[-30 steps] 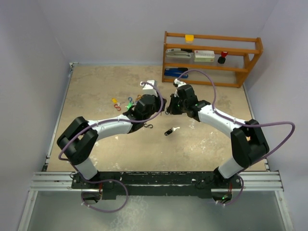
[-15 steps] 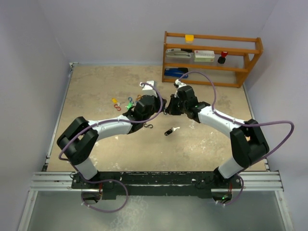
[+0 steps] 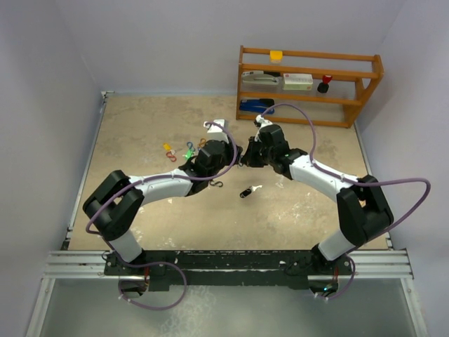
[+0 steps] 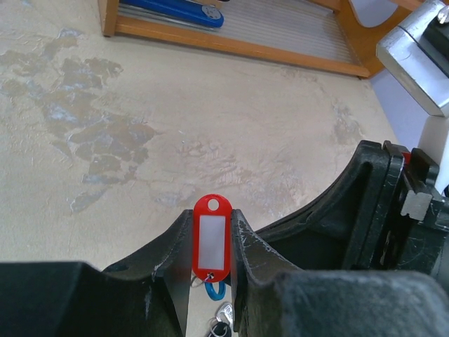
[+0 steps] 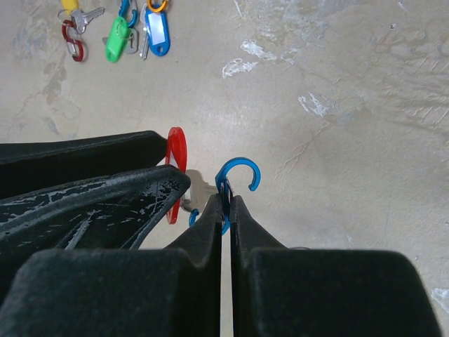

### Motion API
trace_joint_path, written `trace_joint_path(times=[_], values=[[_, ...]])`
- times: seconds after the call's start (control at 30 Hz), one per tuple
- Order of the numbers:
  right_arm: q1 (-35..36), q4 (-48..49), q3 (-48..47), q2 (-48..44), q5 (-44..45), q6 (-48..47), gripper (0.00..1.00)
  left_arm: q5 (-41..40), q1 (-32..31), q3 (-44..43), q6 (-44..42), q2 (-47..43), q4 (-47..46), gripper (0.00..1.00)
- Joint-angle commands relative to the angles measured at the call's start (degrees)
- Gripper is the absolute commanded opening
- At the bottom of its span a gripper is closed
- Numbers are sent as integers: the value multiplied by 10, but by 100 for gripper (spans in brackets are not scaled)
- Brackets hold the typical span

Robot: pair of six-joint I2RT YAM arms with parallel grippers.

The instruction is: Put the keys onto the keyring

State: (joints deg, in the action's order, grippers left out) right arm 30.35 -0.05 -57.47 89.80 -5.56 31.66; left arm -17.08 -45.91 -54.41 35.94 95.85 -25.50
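Above the middle of the counter (image 3: 140,126) the two arms meet tip to tip. The left jaws are clamped on the narrow side edges of a red tag (image 4: 211,239); below it hangs what looks like a silver key, though that part is mostly hidden. The right jaws are closed tight on a blue S-shaped clip (image 5: 238,172), just right of the red tag, its open hook pointing away from the arm.

The other keys lie in a cluster on the counter to the far left of the jaws: a green tag (image 5: 116,38), a blue tag (image 5: 158,35) and a yellow one (image 5: 68,5). The black fob (image 3: 246,192) lies alone, nearer.

A wooden shelf (image 3: 337,60) at the far right holds a yellow item (image 3: 276,55) on top, a white box (image 3: 297,81) on the middle board and a blue object (image 3: 254,106) at the bottom.
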Motion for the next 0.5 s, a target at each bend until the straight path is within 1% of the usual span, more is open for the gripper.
trace_joint_path(times=[0.0, 0.47], values=[[-2, 17, 6, -32, -3, 6, 0, 3, -3, 4, -2, -8, -27, 17], [-2, 19, 4, -29, -14, 3, 0, 7, -3, 1, -2, -2, -30, 17]])
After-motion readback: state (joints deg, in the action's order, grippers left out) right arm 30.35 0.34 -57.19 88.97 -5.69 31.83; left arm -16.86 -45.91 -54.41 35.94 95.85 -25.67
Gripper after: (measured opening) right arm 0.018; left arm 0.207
